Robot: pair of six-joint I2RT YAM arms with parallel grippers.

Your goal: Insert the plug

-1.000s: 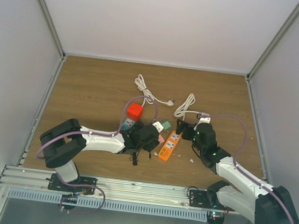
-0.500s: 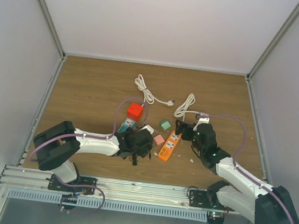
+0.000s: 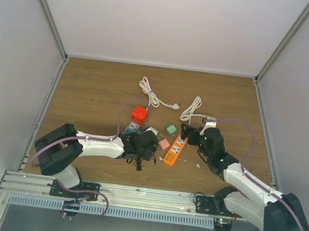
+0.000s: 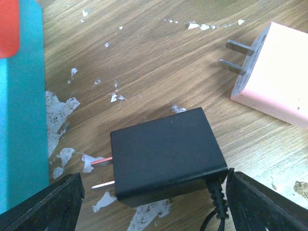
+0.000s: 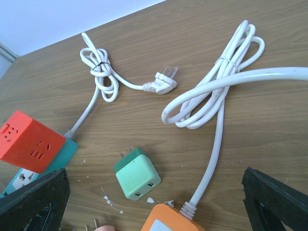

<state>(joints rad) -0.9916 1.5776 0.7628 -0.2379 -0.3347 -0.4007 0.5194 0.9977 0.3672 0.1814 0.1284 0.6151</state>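
Note:
A black plug (image 4: 166,154) lies flat on the wooden table, its two prongs (image 4: 101,166) pointing left and its cord leaving at the lower right. My left gripper (image 4: 154,202) is open and straddles it, with one finger (image 4: 41,202) beyond the prongs and the other (image 4: 267,202) by the cord end. In the top view the left gripper (image 3: 143,145) covers the plug. The orange power strip (image 3: 175,150) lies to its right. My right gripper (image 5: 154,202) stands open over the strip's cable end (image 5: 168,219), holding nothing.
A pink adapter (image 4: 272,72) lies just beyond the black plug. A teal strip (image 4: 24,106) with a red cube socket (image 5: 29,142) is on the left. A green adapter (image 5: 137,174), a white plug (image 5: 163,83) and a coiled white cable (image 5: 216,91) lie farther back.
My left gripper has drawn back to the left and nearer, uncovering the pink and green adapters, and now sits over the black plug. The right arm has not moved.

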